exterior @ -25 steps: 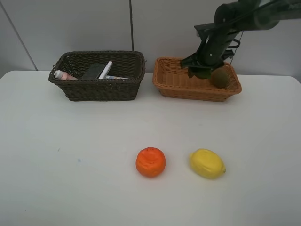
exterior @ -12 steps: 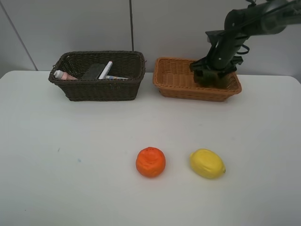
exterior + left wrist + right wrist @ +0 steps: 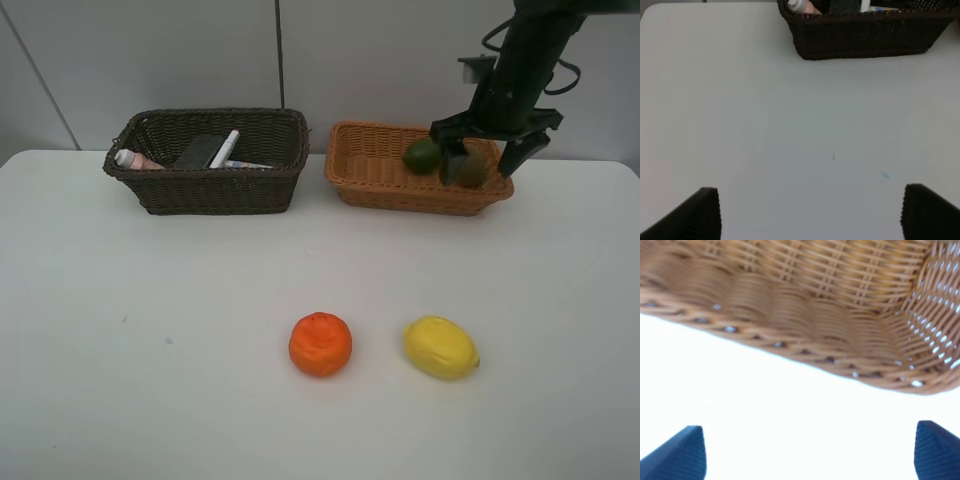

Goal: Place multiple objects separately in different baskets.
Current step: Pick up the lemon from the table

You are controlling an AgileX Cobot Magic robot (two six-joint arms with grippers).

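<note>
Right gripper (image 3: 484, 156): jaws spread wide, nothing between them, poised over the right end of the tan basket (image 3: 372, 188). The kiwi (image 3: 472, 170) lies in that basket below the gap between the fingers. The green fruit (image 3: 422, 156) sits just beside it, toward the basket's middle. Left gripper (image 3: 815, 215): jaws likewise apart and empty, over bare table (image 3: 790, 125) in front of the dark basket (image 3: 865, 37). This basket holds a pink bottle (image 3: 135, 159), an eraser (image 3: 200, 151) and a marker (image 3: 225, 148). The orange (image 3: 320, 344) and lemon (image 3: 441, 347) rest near each other on the table, well apart from both baskets.
</note>
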